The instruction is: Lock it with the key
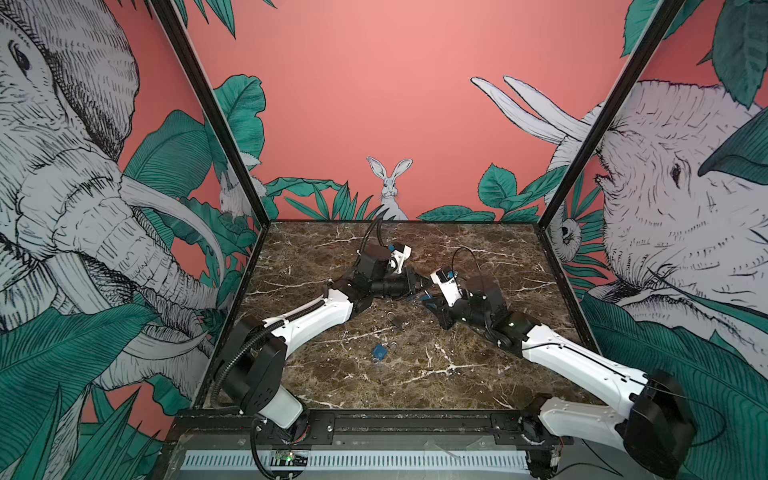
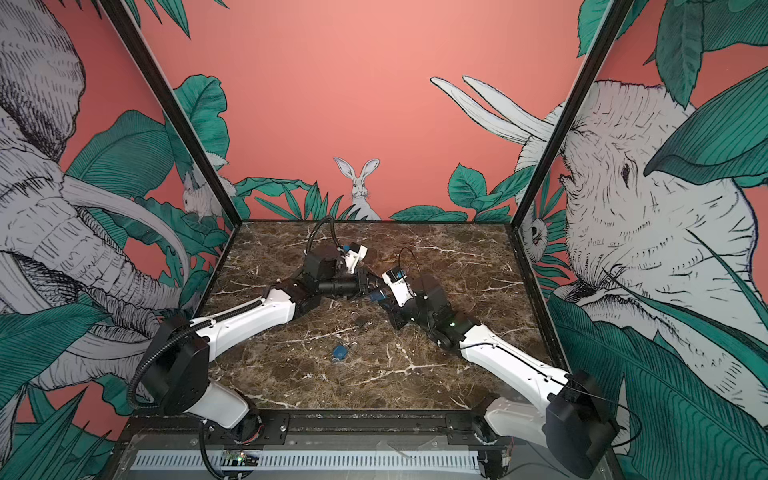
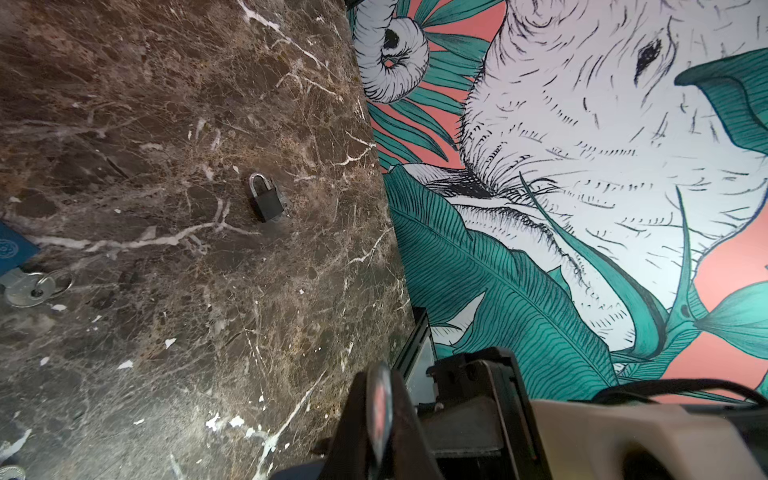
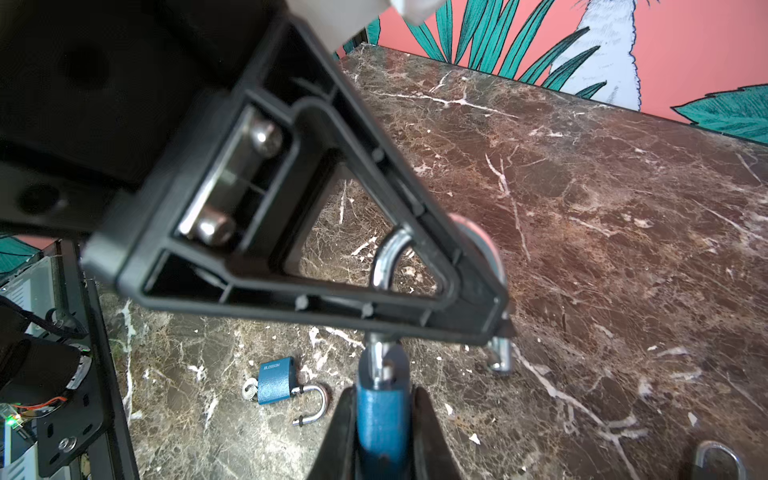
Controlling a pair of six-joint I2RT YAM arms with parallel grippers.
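Observation:
My right gripper (image 4: 382,415) is shut on the body of a blue padlock (image 4: 381,419). Its silver shackle (image 4: 384,266) stands open and rises behind the black frame of my left gripper's finger (image 4: 332,208). My left gripper (image 3: 380,399) is shut on this shackle (image 3: 379,407), seen edge-on. In both top views the two grippers meet tip to tip above the middle of the table, left gripper (image 1: 417,286) against right gripper (image 1: 430,297). The held padlock (image 2: 377,296) shows only as a blue patch between them.
A second blue padlock (image 1: 380,351) (image 4: 276,380) lies on the marble table (image 1: 457,374) with its shackle open and a key with a ring (image 3: 31,289) at its base. A small black padlock (image 3: 266,201) (image 1: 396,321) lies nearer the grippers. Walls enclose the table on three sides.

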